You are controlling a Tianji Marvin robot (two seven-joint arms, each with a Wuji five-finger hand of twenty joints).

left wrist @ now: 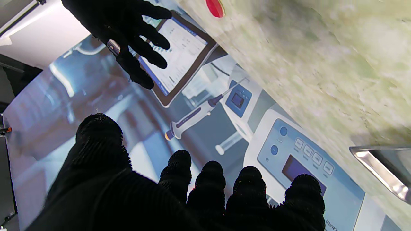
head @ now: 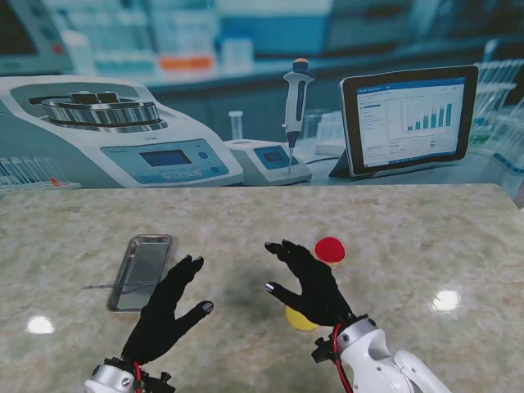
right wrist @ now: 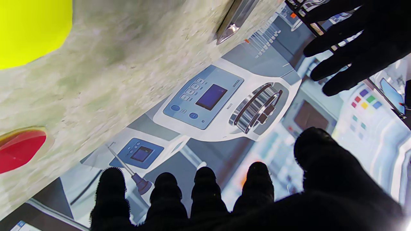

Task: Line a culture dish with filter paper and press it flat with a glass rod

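Observation:
A thin glass rod [head: 119, 285] lies across a shallow steel tray [head: 141, 271] on my left. My left hand [head: 168, 311] hovers just right of the tray, fingers spread, holding nothing. A red disc [head: 330, 249] lies on the marble right of centre, also seen as the red disc [right wrist: 19, 150]. A yellow disc [head: 300, 320] peeks out under my right hand [head: 311, 282], which floats above it with fingers apart; it shows large as the yellow disc [right wrist: 30, 29]. The culture dish cannot be made out as such. Each wrist view shows the other hand raised over the table.
The marble table [head: 426, 246] ends at a printed lab backdrop [head: 246, 98] showing a centrifuge, pipette and tablet. The tray corner [left wrist: 382, 166] sits near my left fingertips.

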